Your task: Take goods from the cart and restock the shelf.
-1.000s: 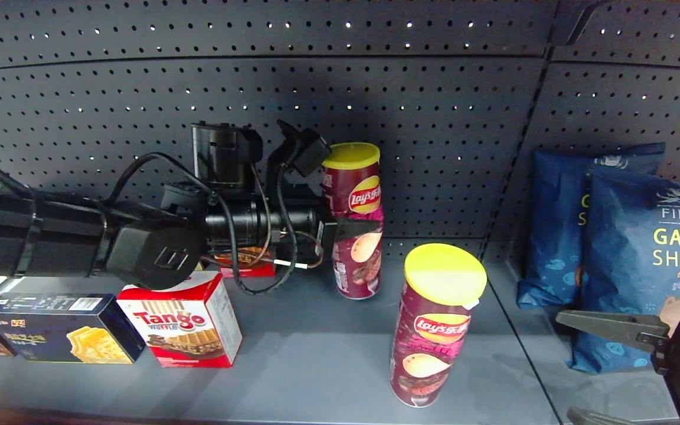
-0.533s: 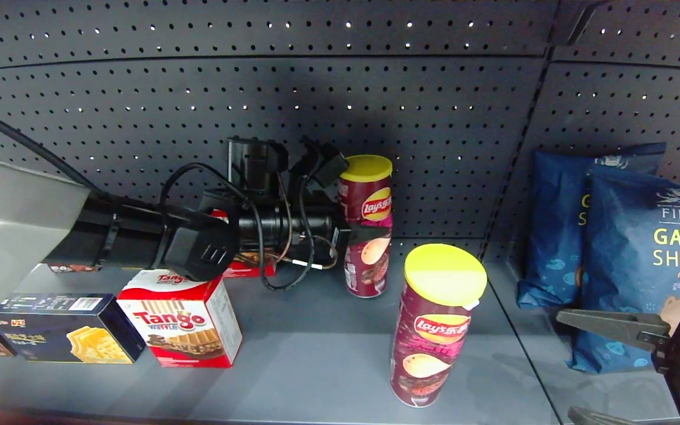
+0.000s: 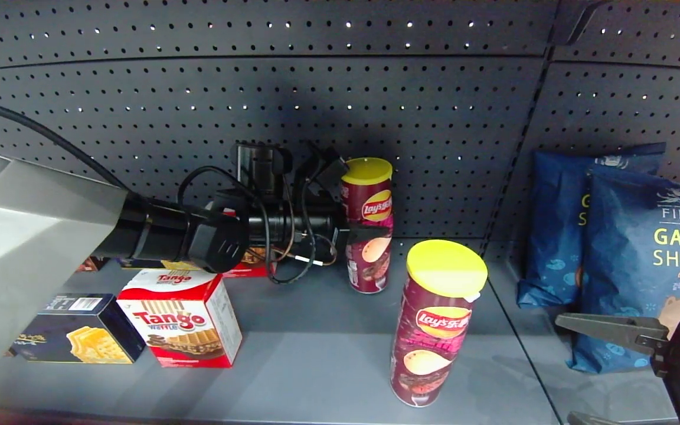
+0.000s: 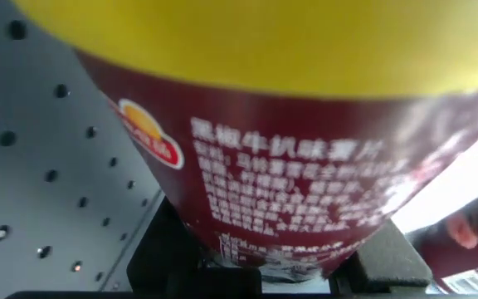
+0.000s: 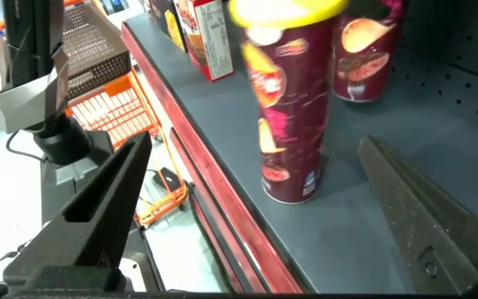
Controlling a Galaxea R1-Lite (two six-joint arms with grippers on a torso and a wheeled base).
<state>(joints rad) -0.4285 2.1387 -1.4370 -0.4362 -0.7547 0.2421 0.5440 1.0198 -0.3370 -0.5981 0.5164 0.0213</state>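
While left hand [image 3: 369, 232] pinches rear chip can [image 3: 367, 195] mid-body, right hand [image 5: 251, 154] hangs spread.

Both chip cans are deep maroon with bright yellow lids and a red-and-yellow logo patch, back chip can [image 3: 366, 265] and front chip can [image 3: 431, 336] alike. The shelf [image 3: 316, 360] is a flat blue-grey, and the pegboard [image 3: 375, 100] is dark grey, dotted all over with little holes. The wafer box [image 3: 183, 321] is red and white, the navy box [image 3: 74, 333] has a yellow wafer printed on it, the snack bags [image 3: 641, 248] are dark blue with paler blue doodles plus yellow and white lettering, and the cart [image 5: 110, 112] is orange.
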